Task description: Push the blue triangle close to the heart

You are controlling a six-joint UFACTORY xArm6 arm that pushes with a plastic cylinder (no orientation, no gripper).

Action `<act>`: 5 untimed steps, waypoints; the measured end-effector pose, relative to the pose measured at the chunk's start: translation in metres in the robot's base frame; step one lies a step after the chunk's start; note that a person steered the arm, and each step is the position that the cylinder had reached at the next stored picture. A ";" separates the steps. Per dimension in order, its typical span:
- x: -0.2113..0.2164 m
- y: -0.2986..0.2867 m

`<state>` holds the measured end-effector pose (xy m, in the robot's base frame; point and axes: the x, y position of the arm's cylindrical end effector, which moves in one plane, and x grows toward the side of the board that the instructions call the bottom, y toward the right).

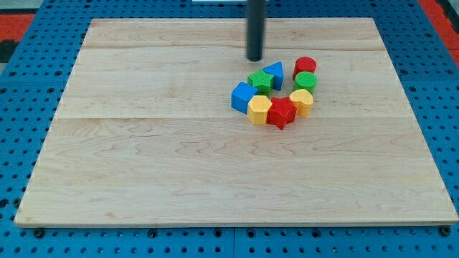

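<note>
In the camera view, my tip, the lower end of the straight dark rod, rests on the pale wooden board; there is no pincer here, so nothing is clenched or grasped. The small blue triangle block sits just below and to the view's right of my tip, near it but apart. Touching that triangle's left is the green star block. Farther right lie the red cylinder and the green cylinder. Below my tip sit the blue cube, yellow hexagon block, red star block and yellow heart block.
</note>
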<state>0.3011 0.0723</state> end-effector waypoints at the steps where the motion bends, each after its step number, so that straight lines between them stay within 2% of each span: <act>1: 0.007 0.033; 3: 0.011 0.019; 5: 0.040 0.009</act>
<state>0.3407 0.0811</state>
